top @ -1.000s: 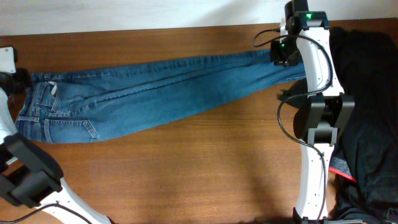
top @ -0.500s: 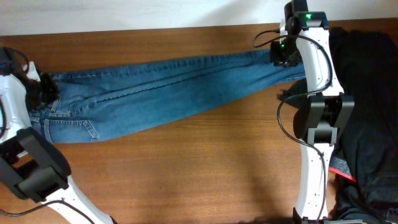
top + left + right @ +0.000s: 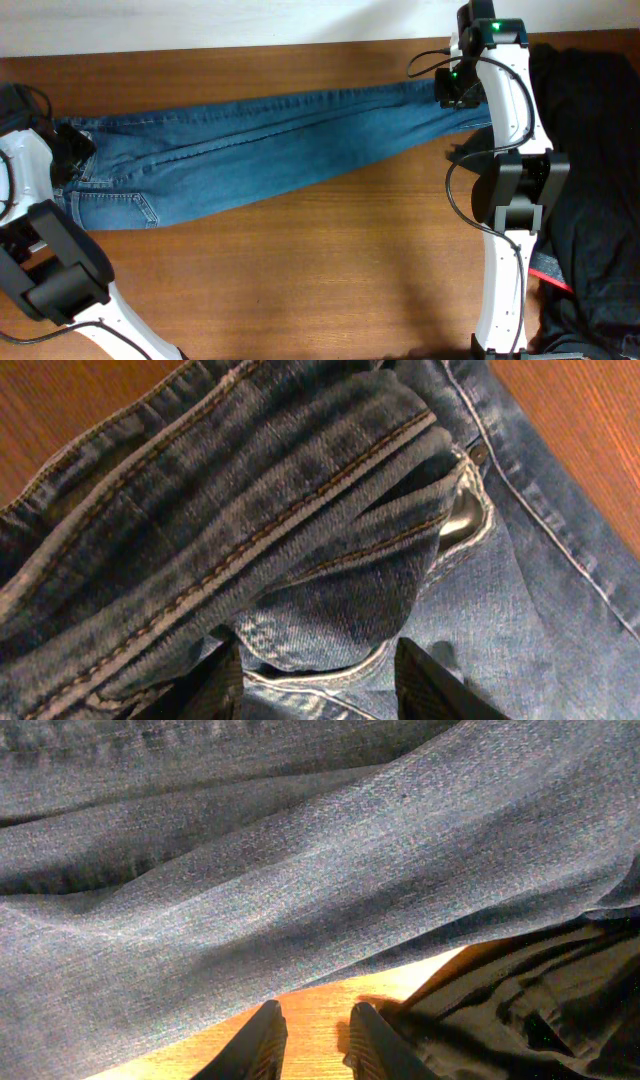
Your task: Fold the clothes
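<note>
The clothes are blue denim jeans point(image 3: 260, 140) stretched across the table, waist at the left and leg ends at the right. My left gripper point(image 3: 68, 150) sits over the waistband. In the left wrist view its jaws point(image 3: 320, 685) stand open, with a bunched fold of waistband point(image 3: 300, 540) and a metal button point(image 3: 462, 510) just ahead of them. My right gripper point(image 3: 455, 88) hovers at the leg ends. In the right wrist view it point(image 3: 318, 1040) is open by a narrow gap, with only bare wood between the fingers and the denim leg point(image 3: 300, 880) ahead.
A heap of dark clothing point(image 3: 590, 180) covers the table's right side and reaches next to my right fingers point(image 3: 520, 1000). Something red point(image 3: 550, 272) pokes out under that heap. The brown wooden table point(image 3: 300, 270) shows in front of the jeans.
My left arm swung in from the table's left edge onto the waistband, which has shifted slightly. The right arm and the legs have not moved.
</note>
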Robot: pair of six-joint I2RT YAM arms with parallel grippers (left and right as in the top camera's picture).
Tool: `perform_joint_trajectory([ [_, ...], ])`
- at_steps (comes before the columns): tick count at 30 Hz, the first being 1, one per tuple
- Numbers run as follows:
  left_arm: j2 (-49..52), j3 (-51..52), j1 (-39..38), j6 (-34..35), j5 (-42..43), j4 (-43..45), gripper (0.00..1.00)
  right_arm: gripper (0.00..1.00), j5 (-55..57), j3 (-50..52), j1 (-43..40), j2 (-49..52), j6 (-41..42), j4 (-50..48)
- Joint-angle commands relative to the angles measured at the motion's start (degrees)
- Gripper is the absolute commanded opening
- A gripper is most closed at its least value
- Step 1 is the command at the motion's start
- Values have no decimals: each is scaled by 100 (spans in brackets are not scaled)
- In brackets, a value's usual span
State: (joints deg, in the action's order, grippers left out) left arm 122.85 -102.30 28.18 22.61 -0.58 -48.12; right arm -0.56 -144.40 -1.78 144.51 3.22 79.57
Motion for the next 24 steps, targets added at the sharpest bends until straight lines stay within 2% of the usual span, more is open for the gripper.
perform_joint_trajectory([
  [1, -166, 125, -2, 116, -94, 15, 49, 27, -31, 24, -11, 22, 2, 13],
  [8, -133, 490, -7, 116, -74, 234, 49, 27, -33, 24, -11, 22, 2, -33],
  [9, -131, 546, -7, 116, -74, 310, 45, 27, -33, 24, -11, 22, 2, -31],
  [12, -131, 595, -7, 111, -74, 446, 4, 27, -31, 24, -11, 22, 2, -31],
  [13, -133, 592, -7, 15, 24, 599, 0, 27, -33, 24, -11, 22, 2, -31],
  [18, -138, 584, -9, -166, 313, 741, 0, 27, -33, 24, -11, 22, 2, -20],
  [24, -433, 267, -2, -293, 1231, 778, 0, 27, -33, 24, -11, 22, 2, -2],
])
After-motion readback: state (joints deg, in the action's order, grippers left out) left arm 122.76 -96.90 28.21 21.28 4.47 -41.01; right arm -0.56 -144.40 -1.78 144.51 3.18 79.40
